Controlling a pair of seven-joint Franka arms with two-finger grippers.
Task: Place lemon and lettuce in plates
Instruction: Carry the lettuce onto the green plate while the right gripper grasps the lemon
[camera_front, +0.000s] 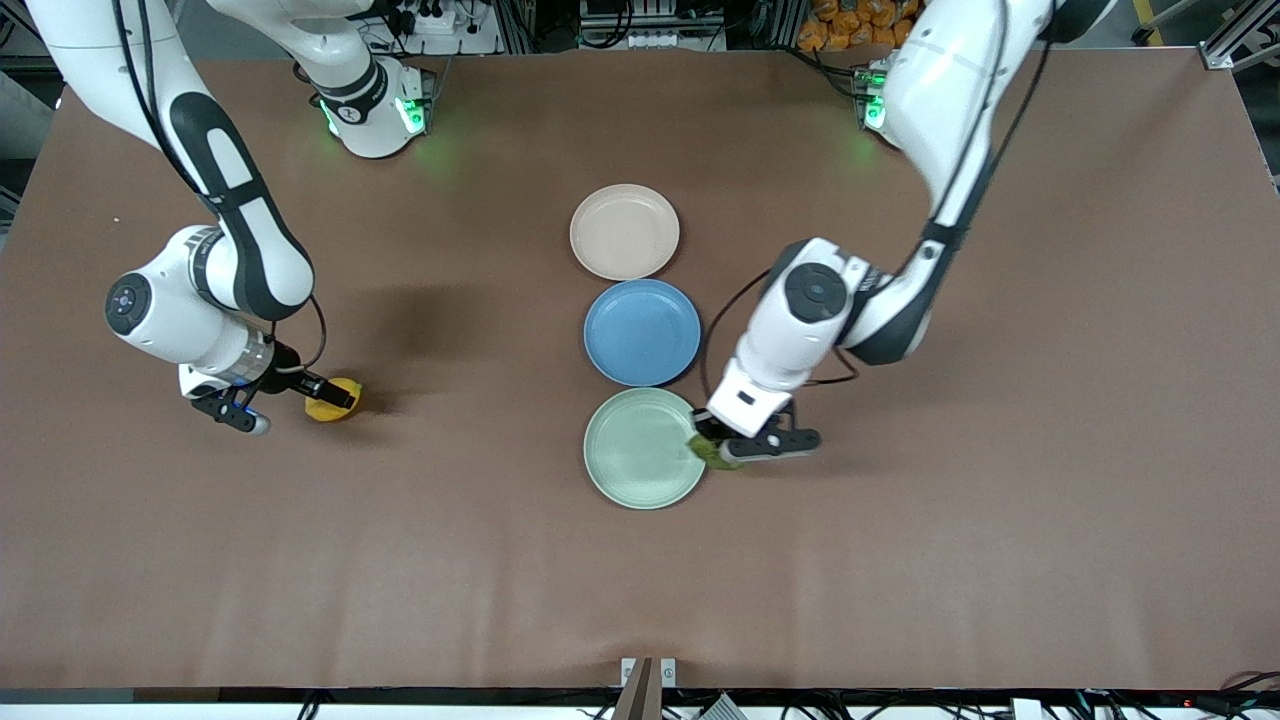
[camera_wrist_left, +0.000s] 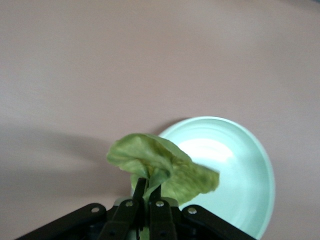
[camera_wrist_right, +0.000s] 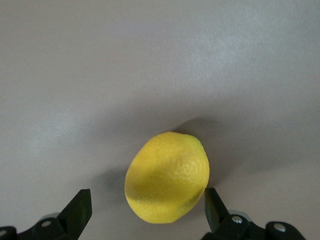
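Note:
My right gripper is open at the table near the right arm's end. Its fingers stand either side of the yellow lemon, which lies on the table. In the right wrist view the lemon sits between the open fingers of the right gripper, close against one of them. My left gripper is shut on the green lettuce over the rim of the mint green plate. In the left wrist view the left gripper pinches the crumpled lettuce by the mint plate. The beige-pink plate is empty.
A blue plate lies between the beige-pink and mint plates, the three in a line down the table's middle. Brown table stretches on both sides of the row.

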